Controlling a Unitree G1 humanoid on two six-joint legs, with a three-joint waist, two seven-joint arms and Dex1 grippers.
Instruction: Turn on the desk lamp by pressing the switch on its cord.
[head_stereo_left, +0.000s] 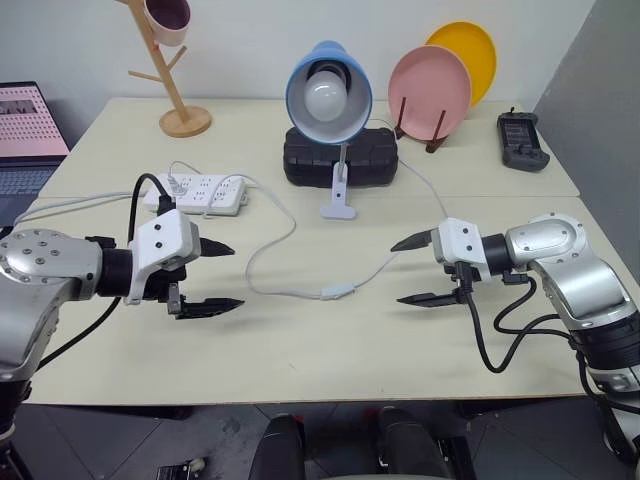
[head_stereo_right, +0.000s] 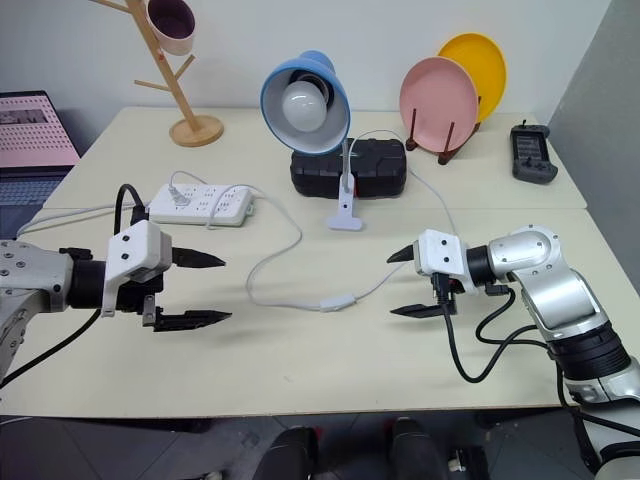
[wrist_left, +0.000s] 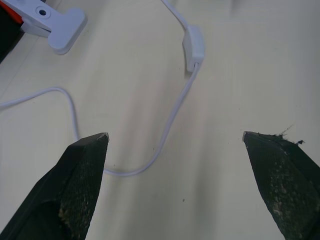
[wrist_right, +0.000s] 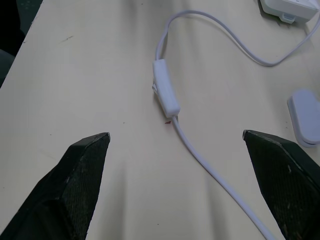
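The desk lamp (head_stereo_left: 328, 93), a light-blue shade over a round white unlit bulb, stands at the middle back of the table on its white clip base (head_stereo_left: 338, 208). Its thin white cord (head_stereo_left: 262, 247) loops forward across the table, carrying the slim white switch (head_stereo_left: 337, 293) between my two grippers. My left gripper (head_stereo_left: 220, 275) hovers open to the left of the switch, pointing at it. My right gripper (head_stereo_left: 416, 270) hovers open to the switch's right, a little closer. The switch (wrist_right: 165, 93) lies flat ahead of the right gripper's fingers, and shows as the switch (wrist_left: 193, 46) in the left wrist view.
A white power strip (head_stereo_left: 198, 193) lies at the back left, a black case (head_stereo_left: 340, 155) sits behind the lamp. Pink and yellow plates (head_stereo_left: 430, 88) stand on a rack at the back right, beside a black remote (head_stereo_left: 522, 140). A wooden mug tree (head_stereo_left: 175, 75) and laptop (head_stereo_left: 28, 135) stand at the left.
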